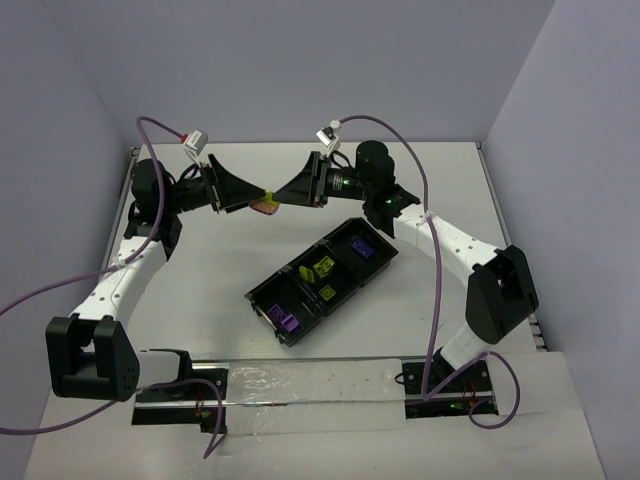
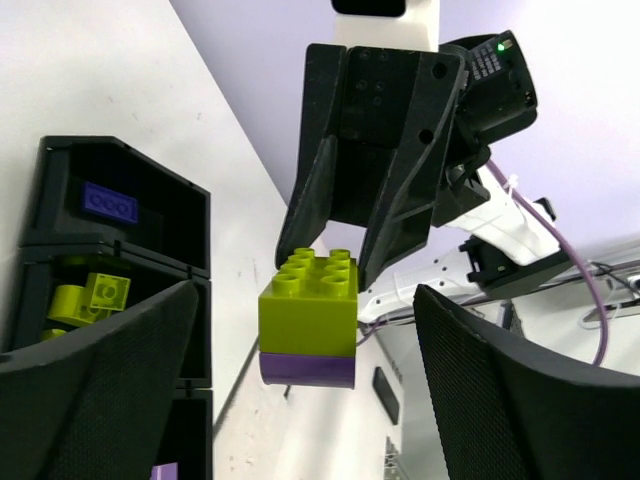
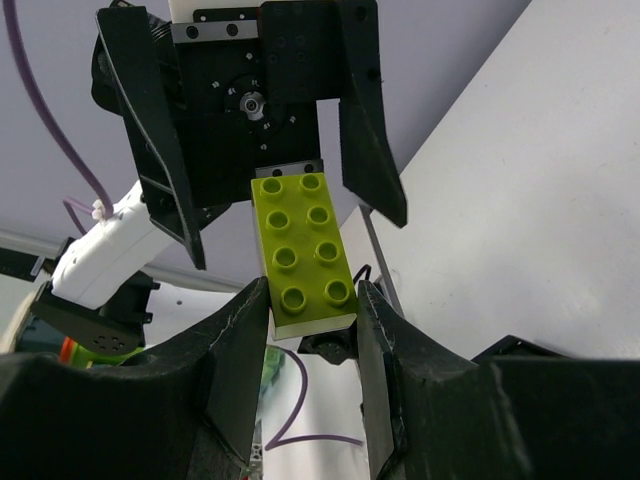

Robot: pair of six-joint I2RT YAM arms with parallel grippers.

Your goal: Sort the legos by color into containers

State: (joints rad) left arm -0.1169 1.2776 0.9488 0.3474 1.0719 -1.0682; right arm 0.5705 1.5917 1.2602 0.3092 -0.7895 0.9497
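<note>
A block of a yellow-green lego stacked on a purple one [image 1: 266,205] hangs in the air behind the tray. My right gripper [image 1: 281,197] is shut on it; in the right wrist view its fingers [image 3: 240,350] press both long sides of the yellow-green brick [image 3: 303,255]. My left gripper [image 1: 256,199] faces it, open. In the left wrist view the block [image 2: 308,320] sits between my spread fingers [image 2: 130,370] with gaps on both sides. The black tray [image 1: 262,291] holds a blue lego [image 1: 360,248] in its far container, yellow-green legos [image 1: 323,268] in the middle, and a purple lego [image 1: 285,322] in the near one.
The tray lies diagonally at mid-table, below and right of the grippers; it also shows in the left wrist view [image 2: 150,165]. Purple cables [image 1: 150,125] loop off both arms. White walls edge the table at left, back and right.
</note>
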